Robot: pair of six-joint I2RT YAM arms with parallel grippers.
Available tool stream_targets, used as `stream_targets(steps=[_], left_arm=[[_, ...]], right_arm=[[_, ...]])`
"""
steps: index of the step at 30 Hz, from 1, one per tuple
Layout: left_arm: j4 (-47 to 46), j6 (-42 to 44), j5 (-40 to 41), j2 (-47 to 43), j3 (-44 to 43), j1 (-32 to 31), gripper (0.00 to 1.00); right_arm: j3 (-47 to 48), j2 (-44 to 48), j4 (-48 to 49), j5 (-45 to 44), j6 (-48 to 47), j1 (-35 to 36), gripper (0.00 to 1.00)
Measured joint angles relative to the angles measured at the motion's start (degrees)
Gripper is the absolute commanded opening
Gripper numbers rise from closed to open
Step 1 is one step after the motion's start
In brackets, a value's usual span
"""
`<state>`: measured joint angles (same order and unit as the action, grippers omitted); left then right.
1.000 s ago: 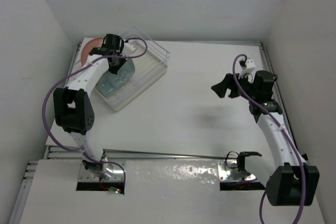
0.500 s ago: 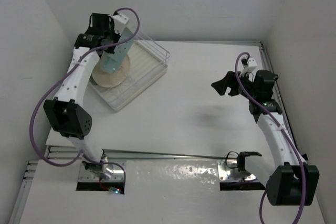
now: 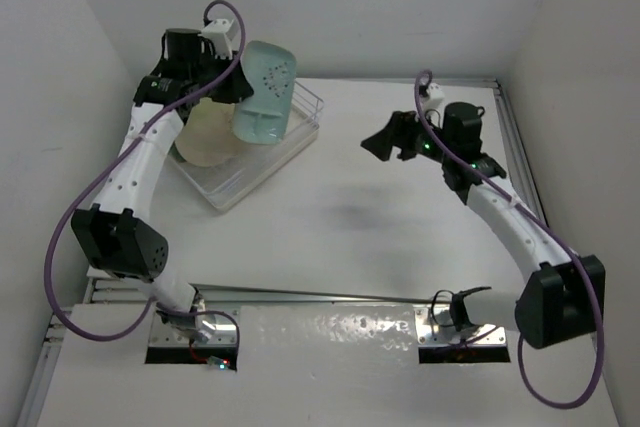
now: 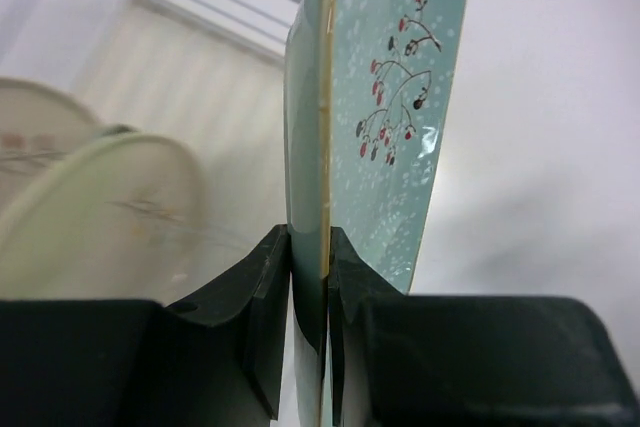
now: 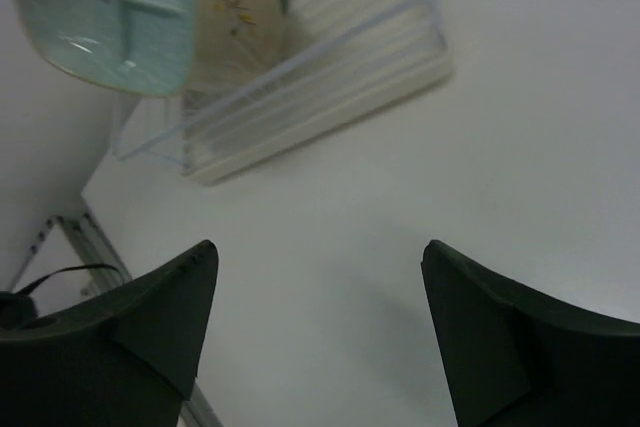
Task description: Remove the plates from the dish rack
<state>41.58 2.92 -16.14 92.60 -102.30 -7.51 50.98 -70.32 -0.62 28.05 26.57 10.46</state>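
My left gripper (image 3: 232, 87) is shut on the edge of a pale blue-green rounded-rectangular plate (image 3: 265, 92) and holds it up above the clear dish rack (image 3: 262, 159). In the left wrist view the plate (image 4: 400, 97) stands edge-on between my fingers (image 4: 270, 287), with its dark sprig mark showing. A round cream plate (image 3: 208, 135) stands in the rack. The left wrist view shows it as a yellow-green-rimmed plate (image 4: 110, 207) with a pink-marked one (image 4: 30, 132) behind it. My right gripper (image 3: 386, 143) is open and empty over the table, right of the rack.
The rack's ribbed whitish base (image 5: 330, 67) and clear walls show in the right wrist view, with the held plate (image 5: 105, 12) above them. White walls close in at the back and on both sides. A metal rail (image 3: 300, 294) runs along the near edge.
My left gripper has lifted the blue-green plate up out of the rack and swung it to the right. My right arm has moved left, toward the rack.
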Motion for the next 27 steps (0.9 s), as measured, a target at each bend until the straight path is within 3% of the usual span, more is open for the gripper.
stream_targets(steps=[5, 10, 17, 27], left_arm=[[-6.6, -10.47, -11.67, -2.56, 10.21, -0.02, 0.0], [-8.41, -14.19, -15.8, -2.62, 15.19, -0.26, 0.0], [-17.49, -21.4, -15.65, -5.18, 23.76, -2.23, 0.0], [-24.72, -29.88, -13.92, 1.05, 33.03, -15.5, 0.0]], right_arm=[[6.21, -7.74, 10.95, 3.06, 8.96, 5.6, 0.84], [11.78, -14.1, 12.22, 3.21, 12.72, 6.71, 0.83], [12.59, -14.25, 6.67, 0.02, 10.21, 6.93, 0.87], [12.83, -7.58, -8.41, -5.88, 2.58, 4.39, 0.89]])
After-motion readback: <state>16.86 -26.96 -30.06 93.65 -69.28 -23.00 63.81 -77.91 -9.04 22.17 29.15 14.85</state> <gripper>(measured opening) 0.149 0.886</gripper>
